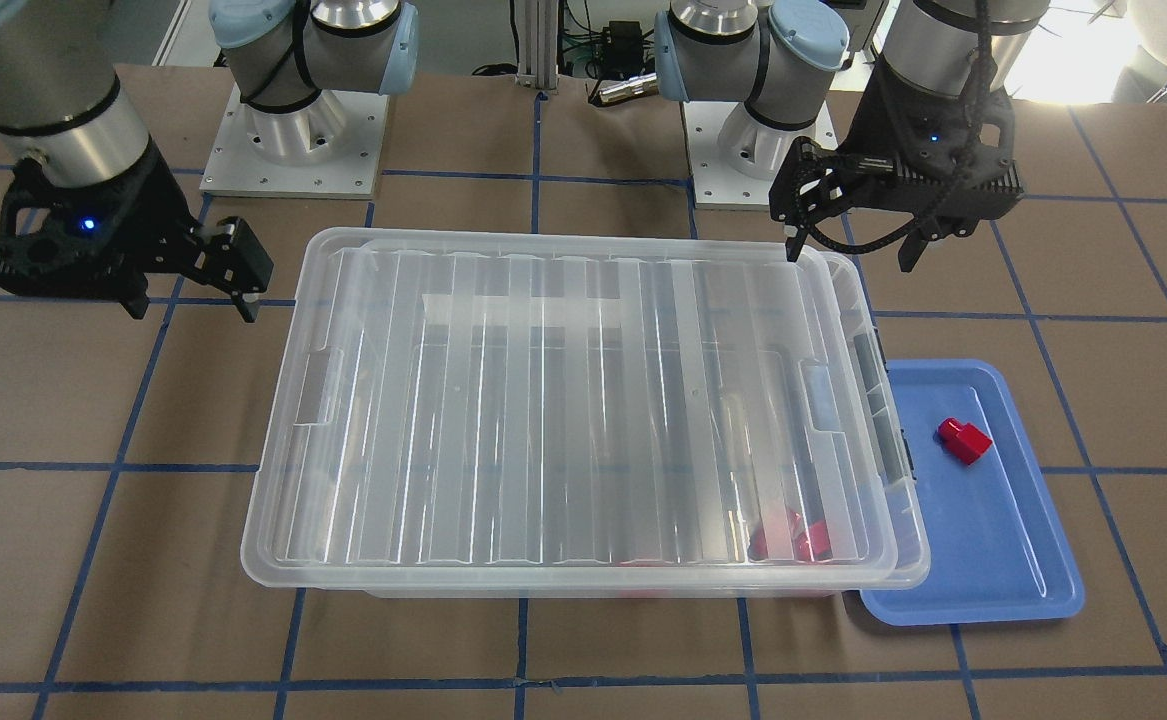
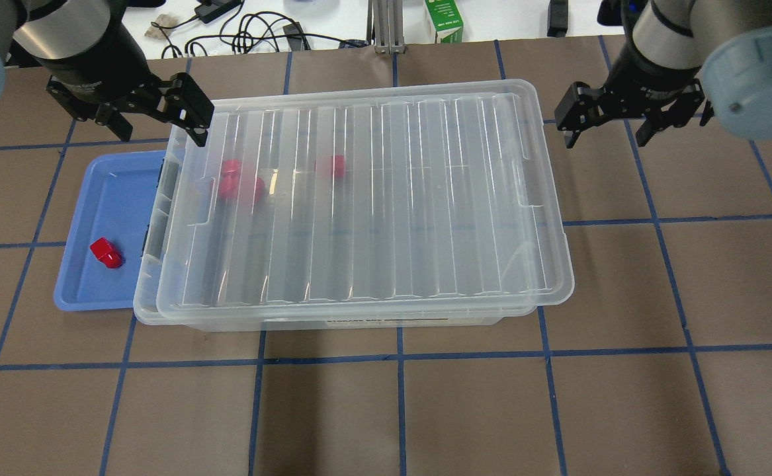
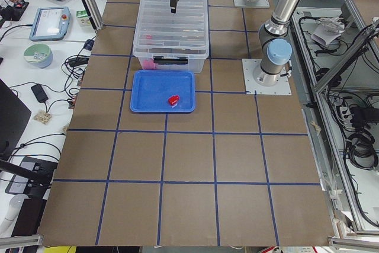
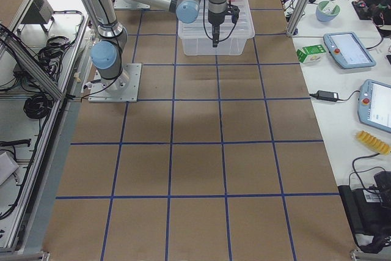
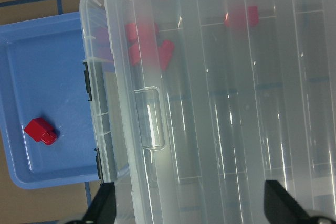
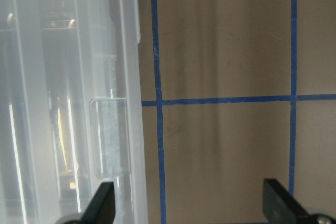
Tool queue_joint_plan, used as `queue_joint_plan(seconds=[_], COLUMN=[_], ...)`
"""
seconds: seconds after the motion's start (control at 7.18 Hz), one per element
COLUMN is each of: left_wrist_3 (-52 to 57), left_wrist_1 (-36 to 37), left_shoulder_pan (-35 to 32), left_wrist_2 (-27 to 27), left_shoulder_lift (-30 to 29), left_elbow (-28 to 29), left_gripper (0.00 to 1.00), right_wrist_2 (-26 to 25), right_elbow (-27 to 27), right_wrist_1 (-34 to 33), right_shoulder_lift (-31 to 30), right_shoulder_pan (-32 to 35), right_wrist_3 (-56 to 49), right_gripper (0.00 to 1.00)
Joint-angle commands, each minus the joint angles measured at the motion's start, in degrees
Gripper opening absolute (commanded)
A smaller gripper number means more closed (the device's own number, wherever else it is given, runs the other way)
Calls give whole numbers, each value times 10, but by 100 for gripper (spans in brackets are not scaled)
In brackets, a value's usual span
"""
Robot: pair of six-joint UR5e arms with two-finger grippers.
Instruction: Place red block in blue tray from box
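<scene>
Overhead exterior — red block in blue tray; box overhangs edge.

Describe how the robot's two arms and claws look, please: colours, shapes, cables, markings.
The left arm and right arm are silver tubes with light-blue joint caps. The left claw and right claw are black, angular, two-fingered, each mount showing a small blue light. A black braided cable runs along the left wrist.

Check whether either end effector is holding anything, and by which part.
Nothing held. Left end effector and right end effector are open, empty; red block lies loose in blue tray.
</scene>
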Motion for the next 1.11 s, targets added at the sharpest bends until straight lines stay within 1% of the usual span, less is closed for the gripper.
queue_joint_plan(seconds=[0.0,0.28,0.42,0.7,0.97], left_wrist_3=[0,-1,-1,-59,-62], left_wrist_1=[1,1,1,-25,-26], left_shoulder_pan=[0,0,0,0,0], left_wrist_2=[0,-1,0,6,5], left_shoulder_lift=[2,1,1,4,5], left_elbow=[0,0,0,9,9], left_gripper=[100,100,100,100,100], right_wrist_2=[-2,5,6,7,7], right_elbow=[-101,-76,-75,-73,-72], right_wrist_1=[107,107,106,96,96], right_shoulder_lift=[-2,-3,-4,-4,-3], right_shoulder_pan=[42,44,44,44,44], right_wrist_3=[12,12,12,12,11], right_gripper=[100,100,100,100,100])
